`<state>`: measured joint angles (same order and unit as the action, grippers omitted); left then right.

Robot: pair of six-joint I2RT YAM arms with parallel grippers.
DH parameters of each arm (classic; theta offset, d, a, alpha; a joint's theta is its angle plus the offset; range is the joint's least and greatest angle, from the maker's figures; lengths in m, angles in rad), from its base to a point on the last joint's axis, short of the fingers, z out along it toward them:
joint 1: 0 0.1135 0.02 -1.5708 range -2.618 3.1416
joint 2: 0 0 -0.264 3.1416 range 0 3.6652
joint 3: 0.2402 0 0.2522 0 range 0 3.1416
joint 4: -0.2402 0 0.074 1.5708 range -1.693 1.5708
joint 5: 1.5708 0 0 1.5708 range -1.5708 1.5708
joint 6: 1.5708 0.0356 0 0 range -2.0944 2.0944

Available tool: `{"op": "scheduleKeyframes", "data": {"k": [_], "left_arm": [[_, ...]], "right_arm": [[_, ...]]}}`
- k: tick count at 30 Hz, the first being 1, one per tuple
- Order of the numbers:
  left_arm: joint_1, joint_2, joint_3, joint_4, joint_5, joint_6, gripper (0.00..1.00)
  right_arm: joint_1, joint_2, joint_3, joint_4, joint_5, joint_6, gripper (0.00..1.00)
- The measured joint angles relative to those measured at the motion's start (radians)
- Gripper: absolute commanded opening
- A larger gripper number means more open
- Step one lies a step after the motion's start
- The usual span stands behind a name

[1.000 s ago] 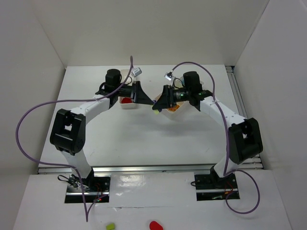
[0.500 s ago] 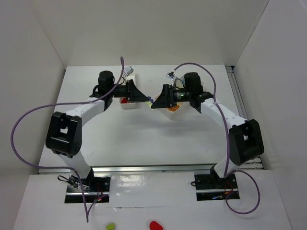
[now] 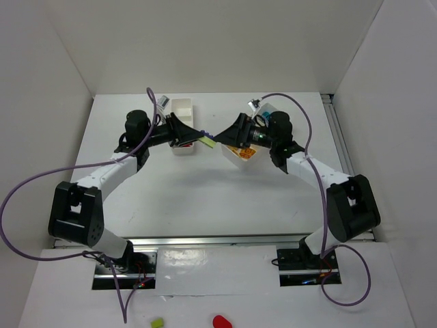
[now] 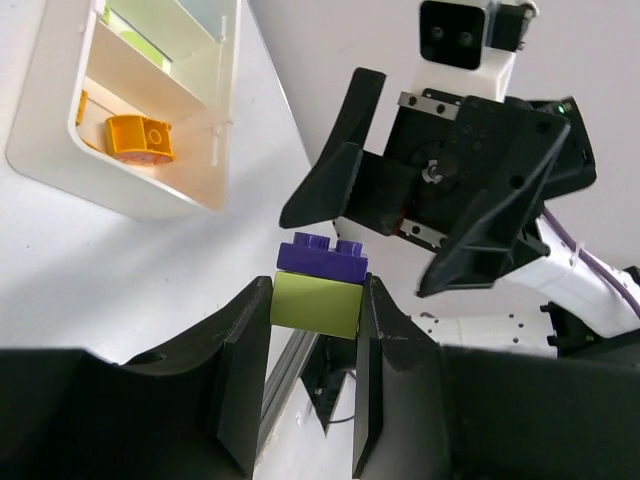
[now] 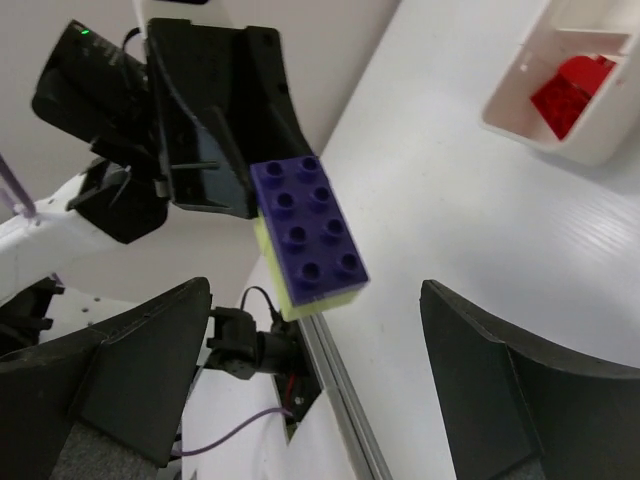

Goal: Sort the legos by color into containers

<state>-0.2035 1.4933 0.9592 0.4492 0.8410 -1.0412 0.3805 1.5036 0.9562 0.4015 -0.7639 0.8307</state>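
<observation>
Tray at left (image 3: 192, 113) holds a red brick (image 3: 179, 143) in its nearest compartment. Left gripper (image 4: 312, 330) is clamped on the lime half of a purple-and-lime stacked brick (image 4: 320, 258), held above the table (image 3: 205, 191) between the trays. Right gripper (image 5: 315, 390) faces that brick with its jaws wide, no contact visible. The right tray (image 4: 120, 195) holds an orange brick (image 4: 140, 138).

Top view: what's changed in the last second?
The lime-and-purple brick stack moved left, away from the right gripper, which is open; the left gripper now clamps it. The left arm's elbow swung outward left. Both trays stayed put.
</observation>
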Motion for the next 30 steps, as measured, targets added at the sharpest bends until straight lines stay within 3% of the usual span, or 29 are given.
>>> {"op": "scheduleKeyframes", "data": {"k": [6,11,21,24,25,27,30], "left_arm": [[0.000,0.000,0.000,-0.002,-0.051,-0.013,0.00],[0.003,0.000,0.010,-0.019,-0.079,-0.012,0.00],[0.015,0.000,0.021,0.010,-0.080,-0.040,0.00],[0.019,0.000,0.021,0.016,-0.078,-0.041,0.00],[0.019,0.000,0.021,0.016,-0.077,-0.040,0.00],[0.021,0.000,0.020,0.015,-0.078,-0.040,0.00],[0.030,0.001,0.018,0.017,-0.077,-0.044,0.00]], "right_arm": [[0.054,0.073,0.002,0.183,0.002,0.115,0.89],[0.096,0.108,0.005,0.213,0.016,0.152,0.88],[0.101,0.122,-0.001,0.285,0.057,0.198,0.61],[0.099,0.130,-0.004,0.309,0.064,0.212,0.64],[0.099,0.132,-0.008,0.322,0.066,0.220,0.70],[0.099,0.140,-0.011,0.355,0.066,0.233,0.74],[0.094,0.150,-0.017,0.405,0.067,0.261,0.74]]}}
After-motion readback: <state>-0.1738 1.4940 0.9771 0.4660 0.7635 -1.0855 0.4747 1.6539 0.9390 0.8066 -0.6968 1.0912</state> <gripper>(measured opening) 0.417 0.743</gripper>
